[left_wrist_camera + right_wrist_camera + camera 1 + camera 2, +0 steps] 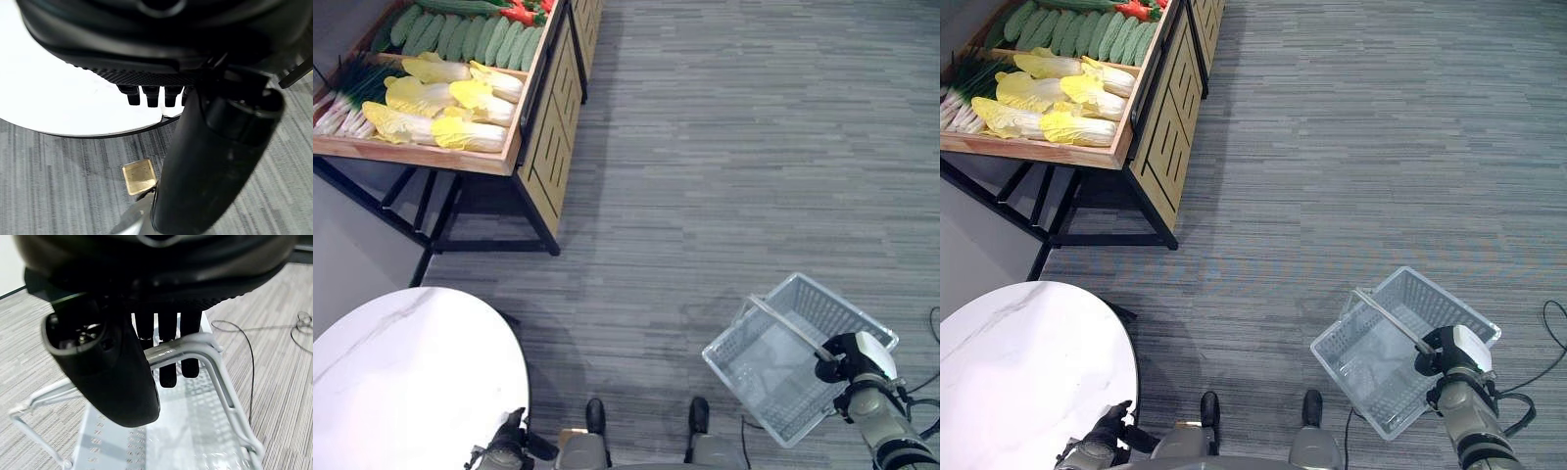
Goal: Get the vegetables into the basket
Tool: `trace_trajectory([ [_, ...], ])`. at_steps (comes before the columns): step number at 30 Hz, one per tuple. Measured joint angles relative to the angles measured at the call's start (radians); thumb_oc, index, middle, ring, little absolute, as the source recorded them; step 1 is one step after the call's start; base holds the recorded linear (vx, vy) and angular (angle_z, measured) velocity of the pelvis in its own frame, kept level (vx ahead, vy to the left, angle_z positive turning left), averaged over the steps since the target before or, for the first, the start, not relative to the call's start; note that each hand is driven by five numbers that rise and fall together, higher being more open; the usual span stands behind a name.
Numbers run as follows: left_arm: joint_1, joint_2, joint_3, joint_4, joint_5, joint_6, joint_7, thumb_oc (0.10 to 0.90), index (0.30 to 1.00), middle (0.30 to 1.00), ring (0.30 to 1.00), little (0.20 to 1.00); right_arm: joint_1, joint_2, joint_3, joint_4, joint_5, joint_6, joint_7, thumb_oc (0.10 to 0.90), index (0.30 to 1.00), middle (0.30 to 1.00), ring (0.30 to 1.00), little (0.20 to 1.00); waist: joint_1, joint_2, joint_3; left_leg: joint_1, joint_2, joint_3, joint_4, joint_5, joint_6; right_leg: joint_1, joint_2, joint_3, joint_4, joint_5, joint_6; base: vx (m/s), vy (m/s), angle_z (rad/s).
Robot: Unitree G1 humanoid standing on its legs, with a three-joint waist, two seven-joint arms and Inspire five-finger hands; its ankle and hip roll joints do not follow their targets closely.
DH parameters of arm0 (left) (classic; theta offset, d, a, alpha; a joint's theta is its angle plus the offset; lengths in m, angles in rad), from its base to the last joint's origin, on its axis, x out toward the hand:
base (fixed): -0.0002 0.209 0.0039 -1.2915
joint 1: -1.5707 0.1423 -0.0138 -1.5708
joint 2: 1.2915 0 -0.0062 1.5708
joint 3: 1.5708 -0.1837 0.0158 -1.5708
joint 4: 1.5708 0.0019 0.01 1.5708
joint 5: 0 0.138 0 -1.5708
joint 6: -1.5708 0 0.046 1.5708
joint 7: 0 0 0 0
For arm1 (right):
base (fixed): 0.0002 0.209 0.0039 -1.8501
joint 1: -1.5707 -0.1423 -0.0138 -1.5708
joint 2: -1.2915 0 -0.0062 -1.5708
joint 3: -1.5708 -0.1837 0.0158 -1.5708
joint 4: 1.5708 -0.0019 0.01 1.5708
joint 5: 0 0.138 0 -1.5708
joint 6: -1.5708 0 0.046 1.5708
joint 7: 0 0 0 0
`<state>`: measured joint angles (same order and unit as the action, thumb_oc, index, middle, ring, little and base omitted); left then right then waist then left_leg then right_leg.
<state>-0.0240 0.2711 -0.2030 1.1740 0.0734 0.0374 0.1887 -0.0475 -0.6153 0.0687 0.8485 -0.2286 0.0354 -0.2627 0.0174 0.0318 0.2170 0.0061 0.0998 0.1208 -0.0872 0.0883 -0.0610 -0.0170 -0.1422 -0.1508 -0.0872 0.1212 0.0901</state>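
The vegetables lie on a wooden display stand (524, 117) at the far left: yellow napa cabbages (435, 108), green cucumbers (460, 37), green onions (350, 96) and red peppers (519, 12). A pale grey mesh basket (769, 377) hangs tilted above the floor at the lower right, with nothing inside it. My right hand (847, 360) is shut on the basket's handle (198, 343), fingers curled over the bar. My left hand (509, 448) hangs low at the near left over the edge of the round table, fingers relaxed and holding nothing.
A white round marble table (401, 372) stands at the near left. The stand rests on black metal legs (440, 220) with slatted wooden side panels. Grey carpeted floor (734, 166) stretches between the stand and the basket.
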Motion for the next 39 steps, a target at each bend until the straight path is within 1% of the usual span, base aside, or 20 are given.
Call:
trace_trajectory([
  [5,0.004,0.001,0.002,0.007,0.004,0.002,0.010,0.900,1.000,1.000,1.000,1.000,0.007,-0.001,0.010,0.000,-0.001,0.002,0.000,0.400,0.300,0.300,0.300,0.300,-0.002,0.000,-0.001,0.002,0.007,0.006,0.000,0.000,0.001,-0.003,0.006,0.007,0.003,-0.004,0.007,0.00,-0.074,-0.04],
  [9,0.005,0.001,0.002,0.015,0.004,0.002,0.021,0.900,1.000,1.000,1.000,1.000,0.020,-0.002,0.023,-0.043,-0.010,0.004,0.000,0.400,0.300,0.300,0.300,0.300,-0.003,0.008,-0.006,-0.032,0.032,-0.001,0.022,0.000,0.000,-0.039,0.022,0.006,0.029,-0.014,0.002,0.01,-0.189,-0.01],
  [14,0.004,-0.014,0.001,0.045,0.005,0.005,0.021,0.900,1.000,1.000,1.000,1.000,0.035,-0.039,0.023,-0.136,-0.014,0.005,-0.001,0.400,0.300,0.300,0.300,0.300,0.003,0.042,0.001,-0.101,0.058,-0.049,0.108,0.004,0.002,-0.058,0.053,-0.017,0.050,-0.023,-0.018,0.04,-0.174,0.16],
  [15,0.000,-0.018,0.001,0.051,0.005,0.004,0.021,0.900,1.000,1.000,1.000,1.000,0.039,-0.058,0.023,-0.161,-0.016,0.005,-0.001,0.400,0.300,0.300,0.300,0.300,0.007,0.054,0.011,-0.126,0.062,-0.055,0.145,0.008,-0.005,-0.070,0.055,-0.028,0.074,-0.034,-0.033,0.03,-0.081,0.21],
  [17,-0.005,-0.026,0.001,0.054,0.005,0.005,0.021,0.900,1.000,1.000,1.000,1.000,0.041,-0.089,0.014,-0.185,-0.032,0.003,-0.001,0.400,0.300,0.300,0.300,0.300,0.008,0.064,0.024,-0.185,0.059,-0.075,0.216,0.037,-0.027,-0.097,0.044,-0.041,0.117,-0.059,-0.061,0.07,-0.067,0.31],
  [18,-0.004,-0.027,0.001,0.059,0.005,0.008,0.020,0.900,1.000,1.000,1.000,1.000,0.041,-0.091,0.009,-0.186,-0.033,0.003,-0.001,0.400,0.300,0.300,0.300,0.300,0.012,0.064,0.024,-0.188,0.054,-0.090,0.211,0.065,-0.037,-0.098,0.036,-0.045,0.117,-0.063,-0.066,0.13,-0.053,0.45],
  [19,-0.009,-0.035,0.000,0.066,0.005,0.013,0.021,0.900,1.000,1.000,1.000,1.000,0.054,-0.094,-0.009,-0.199,-0.036,0.003,-0.009,0.400,0.300,0.300,0.300,0.300,0.018,0.056,0.034,-0.228,0.039,-0.110,0.239,0.125,-0.070,-0.096,0.027,-0.050,0.106,-0.068,-0.081,0.13,-0.003,0.42],
  [20,-0.007,-0.043,-0.001,0.071,0.005,0.014,0.020,0.900,1.000,1.000,1.000,1.000,0.055,-0.097,-0.015,-0.199,-0.037,0.003,-0.010,0.400,0.300,0.300,0.300,0.300,0.023,0.054,0.035,-0.234,0.024,-0.116,0.232,0.152,-0.077,-0.097,0.015,-0.051,0.098,-0.069,-0.082,0.19,0.014,0.37],
  [22,-0.003,-0.060,-0.001,0.087,0.005,0.019,0.020,0.900,1.000,1.000,1.000,1.000,0.053,-0.101,-0.017,-0.206,-0.037,0.004,-0.016,0.400,0.300,0.300,0.300,0.300,0.017,0.053,0.035,-0.237,0.005,-0.111,0.203,0.108,-0.082,-0.108,-0.002,-0.049,0.091,-0.082,-0.101,0.22,0.028,0.20],
  [25,-0.011,-0.088,0.001,0.122,0.006,0.023,0.021,0.900,1.000,1.000,1.000,1.000,0.055,-0.100,-0.019,-0.212,-0.037,0.005,-0.033,0.400,0.300,0.300,0.300,0.300,0.010,0.041,0.044,-0.230,-0.047,-0.111,0.031,0.048,-0.060,-0.114,-0.016,-0.012,0.009,-0.080,-0.099,0.19,0.057,0.11],
  [26,-0.006,-0.093,0.001,0.115,0.006,0.023,0.021,0.900,1.000,1.000,1.000,1.000,0.058,-0.098,-0.019,-0.212,-0.038,0.006,-0.033,0.400,0.300,0.300,0.300,0.300,0.014,0.049,0.050,-0.211,-0.038,-0.108,-0.006,0.038,-0.053,-0.114,0.000,0.013,0.001,-0.060,-0.090,0.25,0.152,-0.27],
  [27,0.009,-0.095,0.002,0.095,0.006,0.025,0.020,0.900,1.000,1.000,1.000,1.000,0.068,-0.097,-0.016,-0.213,-0.041,0.006,-0.033,0.400,0.300,0.300,0.300,0.300,0.024,0.075,0.062,-0.152,0.005,-0.102,0.008,0.015,-0.034,-0.086,0.041,0.032,0.000,0.002,-0.080,0.33,0.215,-0.47],
  [28,0.022,-0.092,0.004,0.089,0.007,0.027,0.019,0.900,1.000,1.000,1.000,1.000,0.061,-0.078,-0.023,-0.215,-0.044,0.007,-0.034,0.400,0.300,0.300,0.300,0.300,0.033,0.075,0.073,-0.119,0.019,-0.098,0.006,0.034,-0.023,-0.076,0.055,0.057,-0.002,0.001,-0.077,0.31,0.265,-0.71],
  [29,0.026,-0.083,0.007,0.073,0.008,0.031,0.019,0.900,1.000,1.000,1.000,1.000,0.068,-0.067,-0.023,-0.243,-0.047,0.007,-0.034,0.400,0.300,0.300,0.300,0.300,0.053,0.058,0.081,-0.112,0.009,-0.069,0.021,0.010,-0.010,-0.078,0.045,0.090,-0.001,-0.027,-0.067,0.20,0.235,-0.76],
  [31,0.015,-0.062,0.006,0.053,0.028,0.030,0.019,0.900,1.000,1.000,1.000,1.000,0.092,-0.056,-0.024,-0.307,-0.049,0.001,-0.036,0.400,0.300,0.300,0.300,0.300,0.060,0.017,0.104,-0.109,-0.011,-0.030,0.047,-0.006,0.013,-0.078,0.021,0.086,0.033,-0.050,-0.051,0.14,0.221,-0.34],
  [32,0.006,-0.043,0.006,0.051,0.033,0.029,0.018,0.900,1.000,1.000,1.000,1.000,0.098,-0.034,-0.024,-0.308,-0.049,0.001,-0.036,0.400,0.300,0.300,0.300,0.300,0.050,-0.016,0.104,-0.108,-0.037,-0.029,0.064,-0.012,0.031,-0.081,-0.002,0.094,0.054,-0.021,-0.045,0.11,0.213,0.06],
  [34,-0.008,-0.023,0.003,0.048,0.045,0.022,0.019,0.900,1.000,1.000,1.000,1.000,0.096,0.002,-0.024,-0.302,-0.049,0.005,-0.036,0.400,0.300,0.300,0.300,0.300,0.051,-0.048,0.090,-0.111,-0.058,-0.021,0.091,-0.047,0.051,-0.086,-0.024,0.114,0.066,-0.025,-0.023,0.09,0.189,-0.21],
  [35,-0.022,-0.006,0.002,0.035,0.045,0.019,0.020,0.900,1.000,1.000,1.000,1.000,0.088,0.022,-0.022,-0.301,-0.049,0.004,-0.036,0.400,0.300,0.300,0.300,0.300,0.053,-0.068,0.079,-0.127,-0.079,0.013,0.106,-0.063,0.064,-0.112,-0.046,0.139,0.066,-0.017,-0.011,0.08,0.214,-0.45],
  [38,-0.051,0.027,0.006,0.021,0.045,0.013,0.033,0.900,1.000,1.000,1.000,1.000,0.062,0.048,-0.007,-0.266,-0.049,0.009,-0.035,0.400,0.300,0.300,0.300,0.300,0.051,-0.075,0.074,-0.132,-0.102,0.030,0.131,-0.089,0.088,-0.126,-0.062,0.141,0.082,0.002,-0.001,0.10,0.292,-0.28],
  [39,-0.065,0.034,0.005,0.033,0.044,0.014,0.037,0.900,1.000,1.000,1.000,1.000,0.042,0.062,0.004,-0.257,-0.049,0.012,-0.038,0.400,0.300,0.300,0.300,0.300,0.049,-0.079,0.062,-0.147,-0.103,0.036,0.123,-0.097,0.095,-0.168,-0.061,0.150,0.117,0.003,-0.001,0.06,0.176,-0.20],
])
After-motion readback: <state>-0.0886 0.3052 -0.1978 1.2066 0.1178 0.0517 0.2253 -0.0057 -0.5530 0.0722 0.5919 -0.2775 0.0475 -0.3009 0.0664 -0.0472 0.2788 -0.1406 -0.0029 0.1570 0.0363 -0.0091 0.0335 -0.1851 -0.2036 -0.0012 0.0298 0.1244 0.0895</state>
